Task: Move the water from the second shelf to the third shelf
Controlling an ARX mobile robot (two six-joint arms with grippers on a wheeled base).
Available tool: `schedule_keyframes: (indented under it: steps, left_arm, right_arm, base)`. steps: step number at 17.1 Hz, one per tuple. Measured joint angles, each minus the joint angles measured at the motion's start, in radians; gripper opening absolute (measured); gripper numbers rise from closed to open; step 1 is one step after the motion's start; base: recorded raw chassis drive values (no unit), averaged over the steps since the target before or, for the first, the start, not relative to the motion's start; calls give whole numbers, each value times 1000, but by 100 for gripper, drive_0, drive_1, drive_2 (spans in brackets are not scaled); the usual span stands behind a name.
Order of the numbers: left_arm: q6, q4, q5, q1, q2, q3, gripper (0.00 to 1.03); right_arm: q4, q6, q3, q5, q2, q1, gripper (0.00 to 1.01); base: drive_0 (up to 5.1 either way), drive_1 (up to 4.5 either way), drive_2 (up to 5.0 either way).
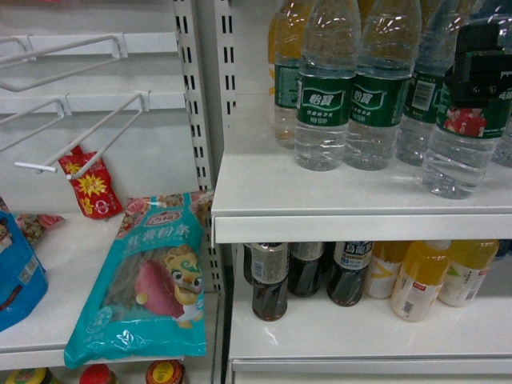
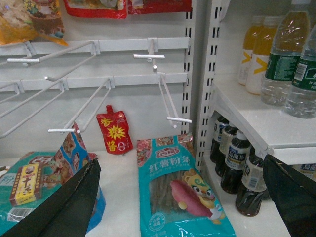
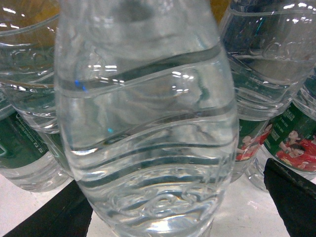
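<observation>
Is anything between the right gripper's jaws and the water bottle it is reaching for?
Nothing: the right wrist view shows the water bottle filling the gap between the jaws, only bare white shelf beneath.

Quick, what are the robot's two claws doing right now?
Left claw: open, holding nothing, fingers spread wide beside the shelves.
Right claw: around the water bottle; whether it is shut on it cannot be told.
</observation>
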State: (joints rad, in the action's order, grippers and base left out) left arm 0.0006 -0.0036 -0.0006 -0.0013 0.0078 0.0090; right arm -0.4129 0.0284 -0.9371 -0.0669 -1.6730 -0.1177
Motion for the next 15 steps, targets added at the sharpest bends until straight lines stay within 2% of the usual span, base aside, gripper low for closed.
schedule_keyframes:
  steps: [6,10,12,13,14,15]
  left_arm:
    - [0,0,0,0,0,0,98]
    - [0,0,0,0,0,0,98]
    - [0,0,0,0,0,0,98]
    - [0,0,0,0,0,0,98]
    - [0,0,0,0,0,0,98]
    - [0,0,0,0,0,0,98]
  right_arm:
    - [4,-8,82,-8,120,-2,98]
    - [1,-14,209,-28,299,-27,98]
    - [24,0,312,-39,468,-26,98]
    - [-145,-6,419,-51,546,-13,87]
    - [-205,-14,505,-30,623,14,76]
    - [-189,-18,557,-13,684,37,69]
  base:
    - [0,0,0]
    - [0,0,0]
    - [0,0,0]
    - [0,0,0]
    - [0,0,0]
    - [0,0,0]
